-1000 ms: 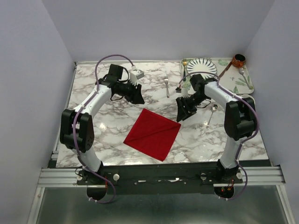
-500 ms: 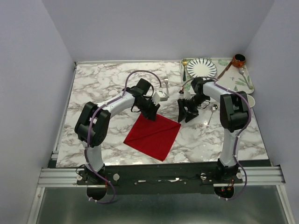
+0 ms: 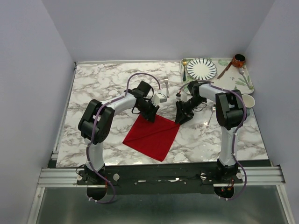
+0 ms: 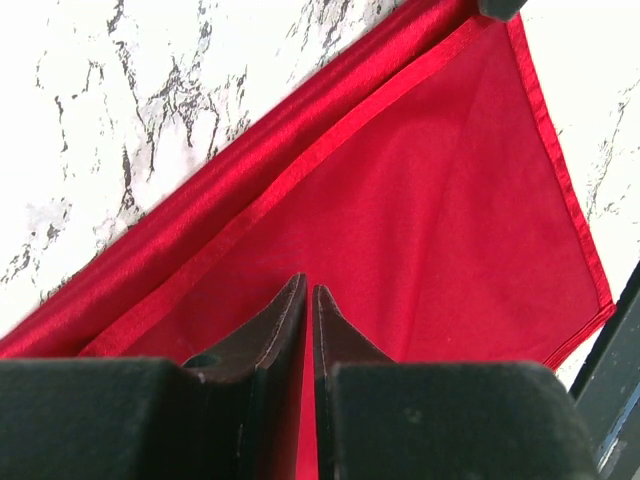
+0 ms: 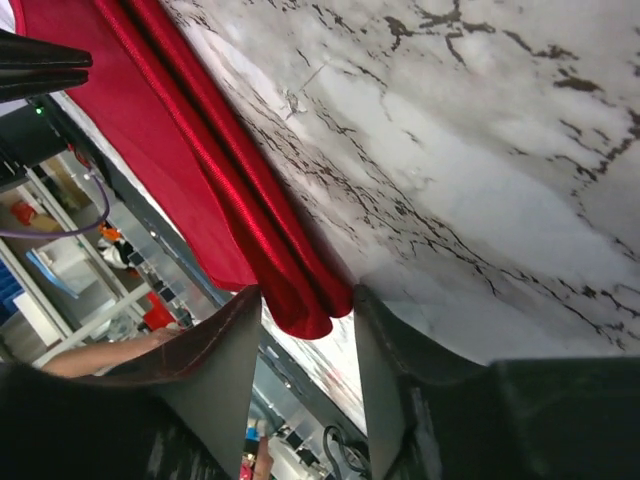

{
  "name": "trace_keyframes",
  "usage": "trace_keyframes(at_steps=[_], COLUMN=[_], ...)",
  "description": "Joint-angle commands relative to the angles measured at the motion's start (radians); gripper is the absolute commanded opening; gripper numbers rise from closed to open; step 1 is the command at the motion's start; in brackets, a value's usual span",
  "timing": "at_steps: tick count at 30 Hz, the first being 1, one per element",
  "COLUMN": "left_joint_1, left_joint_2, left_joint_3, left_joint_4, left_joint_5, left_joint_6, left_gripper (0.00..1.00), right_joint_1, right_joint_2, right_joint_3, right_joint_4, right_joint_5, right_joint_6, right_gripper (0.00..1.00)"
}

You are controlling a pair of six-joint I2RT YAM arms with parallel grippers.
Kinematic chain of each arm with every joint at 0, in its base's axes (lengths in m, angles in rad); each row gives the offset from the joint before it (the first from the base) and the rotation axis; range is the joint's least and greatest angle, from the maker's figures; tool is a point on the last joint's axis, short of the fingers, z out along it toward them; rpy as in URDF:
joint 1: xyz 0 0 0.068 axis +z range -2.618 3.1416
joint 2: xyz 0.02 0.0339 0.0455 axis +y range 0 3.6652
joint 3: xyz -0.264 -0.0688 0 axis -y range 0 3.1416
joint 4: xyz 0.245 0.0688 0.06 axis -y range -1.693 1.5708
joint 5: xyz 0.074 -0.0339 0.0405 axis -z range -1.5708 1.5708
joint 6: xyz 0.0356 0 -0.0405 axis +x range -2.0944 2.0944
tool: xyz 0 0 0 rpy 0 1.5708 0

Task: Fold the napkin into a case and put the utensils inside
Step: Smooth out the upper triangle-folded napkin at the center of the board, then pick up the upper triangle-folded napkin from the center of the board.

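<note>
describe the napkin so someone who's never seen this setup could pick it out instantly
Start at the marble table and look to its near middle. The napkin lies there, turned like a diamond. It is the only soft, deep-red thing; the fork beyond it is thin silver metal, and the plate is striped white crockery.

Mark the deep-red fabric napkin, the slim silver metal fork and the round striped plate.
deep-red fabric napkin (image 3: 153, 136), top view, cloth's middle.
slim silver metal fork (image 3: 166, 83), top view, visible shaft.
round striped plate (image 3: 202, 69), top view, white centre.
</note>
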Motion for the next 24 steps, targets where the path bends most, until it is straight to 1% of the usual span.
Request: trace_keyframes(at_steps=[1,2,4,5,7,8,10,11,12,13,14,15,16,17,18,19,20,21,22,24], left_joint_1=[-0.002,-0.002,-0.002,-0.002,-0.001,0.002,0.016,0.028,0.04,0.056,0.097,0.117,0.142,0.184,0.208,0.226,0.243,0.273,0.284,0.3], left_joint_2=[0.008,0.006,0.002,0.002,-0.009,-0.014,-0.04,-0.052,-0.066,-0.098,-0.115,-0.127,-0.141,-0.143,-0.135,-0.105,-0.086,-0.066,-0.031,0.001], left_joint_3=[-0.025,-0.031,-0.038,-0.041,-0.044,-0.045,-0.045,-0.047,-0.048,-0.05,-0.051,-0.05,-0.044,-0.016,0.007,0.034,0.095,0.123,0.146,0.205], left_joint_4=[0.026,0.027,0.038,0.041,0.053,0.058,0.076,0.081,0.09,0.107,0.115,0.119,0.113,0.099,0.075,0.003,-0.032,-0.065,-0.117,-0.16], left_joint_5=[-0.009,-0.007,-0.007,-0.006,0.002,0.007,0.027,0.043,0.059,0.1,0.114,0.122,0.125,0.117,0.11,0.102,0.088,0.082,0.077,0.074], left_joint_6=[-0.013,-0.016,-0.024,-0.031,-0.045,-0.051,-0.086,-0.099,-0.126,-0.139,-0.146,-0.151,-0.14,-0.125,-0.105,-0.07,-0.009,0.022,0.05,0.134], left_gripper=[0.18,0.18,0.18,0.17,0.18,0.18,0.22,0.25,0.33,0.36,0.4,0.46,0.49,0.52,0.57,0.59,0.61,0.63,0.65,0.7], right_joint_1=[0.008,0.008,0.008,0.006,0.008,0.006,0.012,0.014,0.017,0.024,0.031,0.035,0.049,0.055,0.064,0.08,0.087,0.097,0.113,0.129], right_joint_2=[0.021,0.012,0.007,0.003,0.003,0.004,-0.003,-0.008,-0.02,-0.026,-0.036,-0.043,-0.06,-0.068,-0.074,-0.094,-0.102,-0.109,-0.117,-0.141], right_joint_3=[-0.009,-0.004,0.003,0.008,0.025,0.028,0.037,0.039,0.039,0.037,0.036,0.032,0.031,0.028,0.026,0.023,0.019,0.016,0.013,0.003], right_joint_4=[0.036,0.034,0.03,0.027,0.013,0.01,0.004,0.004,0.002,0.001,-0.001,-0.001,-0.002,-0.002,-0.002,0.005,0.01,0.014,0.028,0.041], right_joint_5=[0.006,0.005,0.0,-0.004,-0.021,-0.029,-0.043,-0.046,-0.046,-0.041,-0.033,-0.027,-0.008,0.003,0.017,0.042,0.055,0.071,0.103,0.131], right_joint_6=[-0.006,-0.006,-0.01,-0.011,-0.02,-0.026,-0.04,-0.049,-0.069,-0.078,-0.091,-0.115,-0.129,-0.141,-0.166,-0.175,-0.184,-0.206,-0.213,-0.235], right_gripper=[0.43,0.36,0.27,0.19,0.08,0.01,0.01,0.01,0.01,0.01,0.01,0.01,0.01,0.01,0.01,0.01,0.01,0.0,0.0,0.01])
